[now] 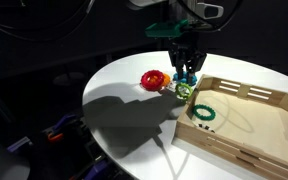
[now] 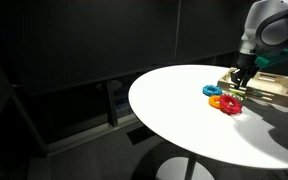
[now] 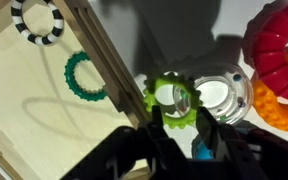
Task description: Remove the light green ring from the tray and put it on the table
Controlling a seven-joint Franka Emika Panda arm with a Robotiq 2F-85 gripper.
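The light green ring point(image 3: 171, 100) is outside the tray, at the table just beside the tray's wooden wall point(image 3: 104, 50). In the wrist view my gripper point(image 3: 177, 118) has its two dark fingers open above the ring's near rim. In an exterior view the gripper point(image 1: 187, 70) stands upright over the ring point(image 1: 184, 90) at the tray's point(image 1: 246, 95) near corner on the white table point(image 1: 124, 115). The gripper point(image 2: 239, 85) also shows by the tray point(image 2: 269, 88) in an exterior view.
A clear ring point(image 3: 222, 95), a red ring point(image 3: 279, 45) and an orange ring point(image 3: 284, 105) lie on the table close to the light green ring. A blue ring point(image 2: 212, 91) lies near them. A dark green ring point(image 3: 84, 75) and a striped ring point(image 3: 39, 20) lie in the tray.
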